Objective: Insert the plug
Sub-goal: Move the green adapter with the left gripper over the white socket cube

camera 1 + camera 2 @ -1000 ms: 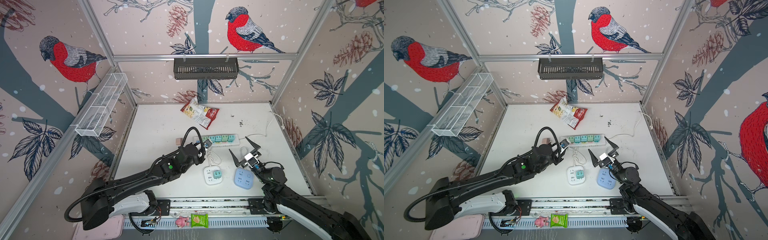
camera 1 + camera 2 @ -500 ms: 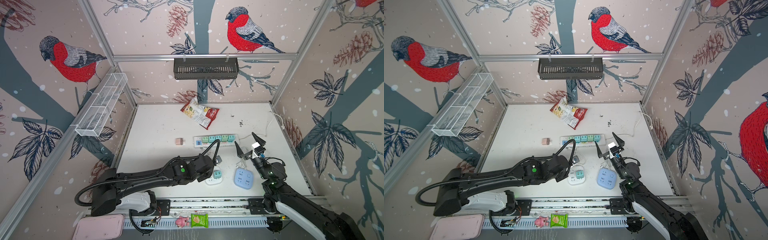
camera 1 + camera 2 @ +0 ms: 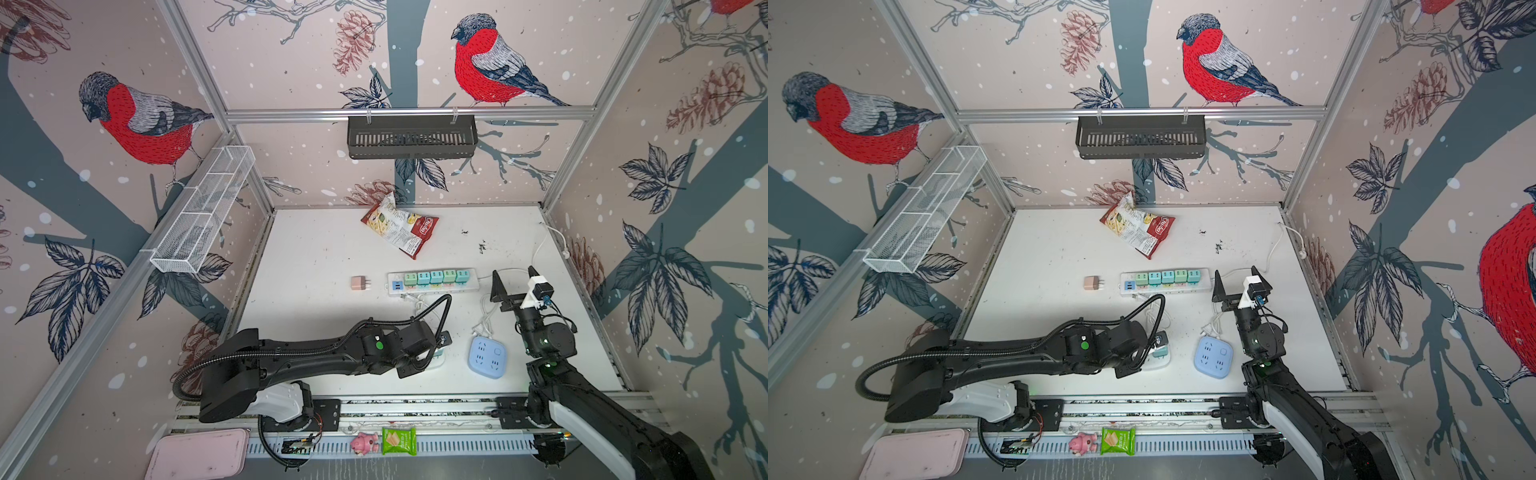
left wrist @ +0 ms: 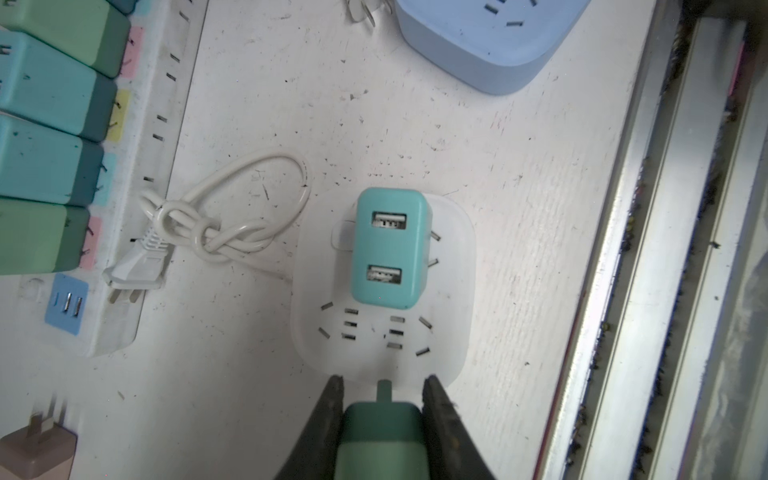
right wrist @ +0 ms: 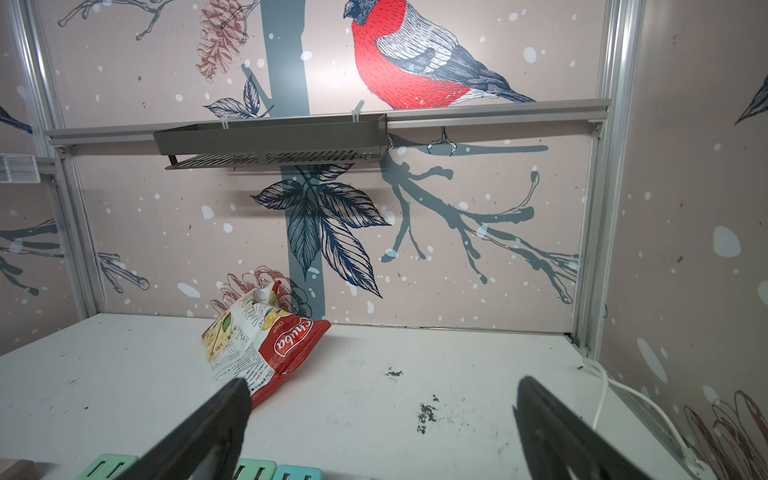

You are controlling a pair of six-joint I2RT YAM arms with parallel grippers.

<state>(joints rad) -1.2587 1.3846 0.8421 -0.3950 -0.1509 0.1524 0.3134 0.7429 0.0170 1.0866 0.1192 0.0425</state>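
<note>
- Since a second before, my left tool (image 4: 383,380) had swung away from the strip (image 3: 432,291) toward the front edge of the tabletop (image 3: 316,257), ending by the white socket (image 4: 374,359).
- Over the same second my right tool (image 3: 513,272) had moved sideways and tipped up, pointing toward the back.
- Left tool was clamped narrow on the green plug (image 4: 382,432), one finger on each side of its body.
- That plug hung just short of the white socket's near edge, with a prong pointing at it; I could not tell whether the prong touched.
- A teal adapter (image 4: 390,249) already sat in the white socket, with empty slots between it and the held plug.
- Right tool stood wide apart and held nothing, raised above the tabletop just beyond the strip's right end.
- A blue socket (image 3: 487,357) lay flat between the two arms, near the front.
- A pink plug (image 3: 360,283) lay alone just left of the strip, and a chip bag (image 3: 401,228) lay toward the back.
</note>
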